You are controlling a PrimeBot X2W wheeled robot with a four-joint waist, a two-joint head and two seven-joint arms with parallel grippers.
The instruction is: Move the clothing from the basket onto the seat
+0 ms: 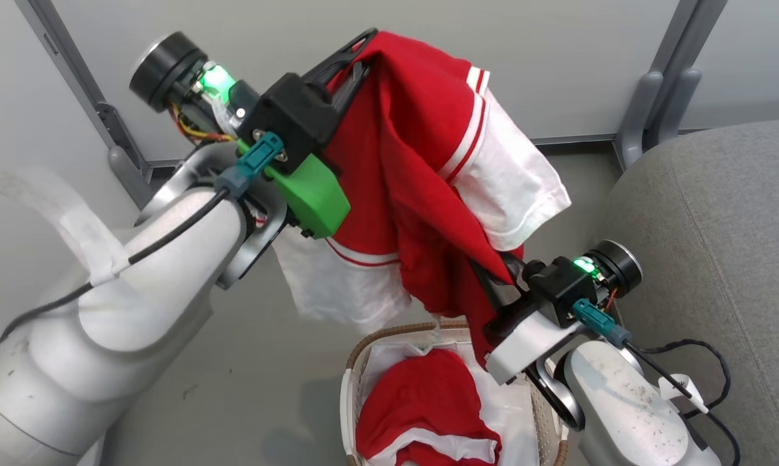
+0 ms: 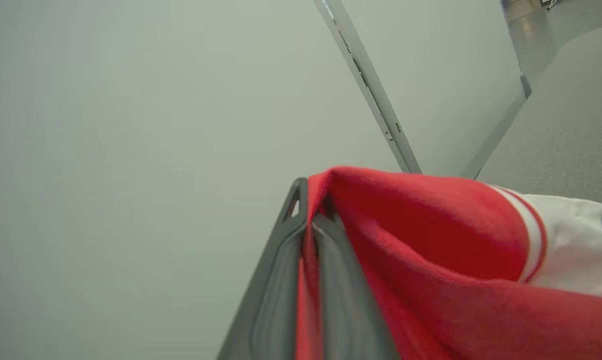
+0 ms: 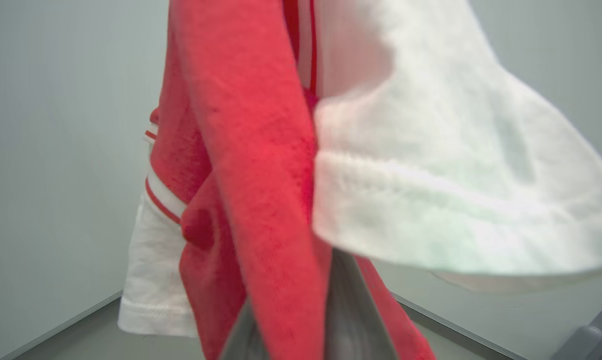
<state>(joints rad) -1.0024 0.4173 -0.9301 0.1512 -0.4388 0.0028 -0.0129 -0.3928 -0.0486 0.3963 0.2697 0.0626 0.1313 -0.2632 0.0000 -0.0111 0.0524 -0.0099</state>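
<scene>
I see my left pincer [image 1: 362, 48] raised high at the upper left of the head view, clenched on a fold of a red garment [image 1: 422, 162] with white sleeves and red-and-white stripe trim. The left wrist view shows red cloth pinched between the two dark fingers [image 2: 281, 280], which are pressed together. The garment hangs in the air and stretches down and to the right to my right pincer [image 1: 493, 285], whose fingers are buried in the cloth. In the right wrist view a band of red fabric runs between them, so this pincer is grasping the garment too. Below, on the floor [image 1: 247, 362], stands the basket [image 1: 389, 336], holding a second red garment [image 1: 422, 401] on its white liner [image 1: 389, 362]. The grey seat [image 1: 719, 259] is at the right, apart from the held garment.
</scene>
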